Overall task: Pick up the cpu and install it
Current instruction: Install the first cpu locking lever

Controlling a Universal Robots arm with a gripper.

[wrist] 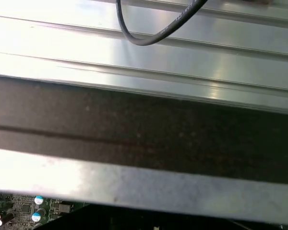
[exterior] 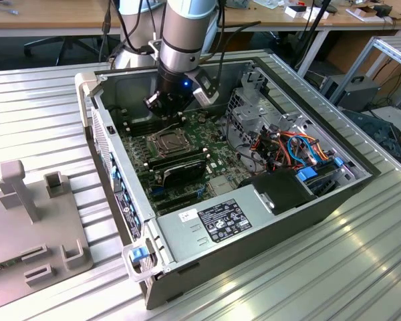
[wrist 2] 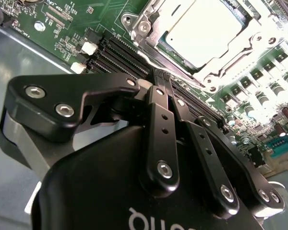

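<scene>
The cpu (wrist 2: 198, 29) shows as a pale square face lying flat inside the metal frame of the socket (exterior: 168, 141) on the green motherboard (exterior: 214, 157). My gripper (wrist 2: 159, 82) hangs just beside the socket, its black fingers (wrist 2: 159, 125) pressed together at the tips with nothing visible between them. In the exterior view the arm reaches down into the open computer case, and the gripper (exterior: 168, 115) sits a little behind the socket, towards the case's rear wall.
Black memory modules (exterior: 180, 167) lie in front of the socket. A power supply (exterior: 220, 221), a drive cage and coloured cables (exterior: 301, 150) take up the case's right side. A grey fixture (exterior: 33, 214) stands at the exterior view's left. A black cable (wrist: 153, 37) crosses the ribbed aluminium table.
</scene>
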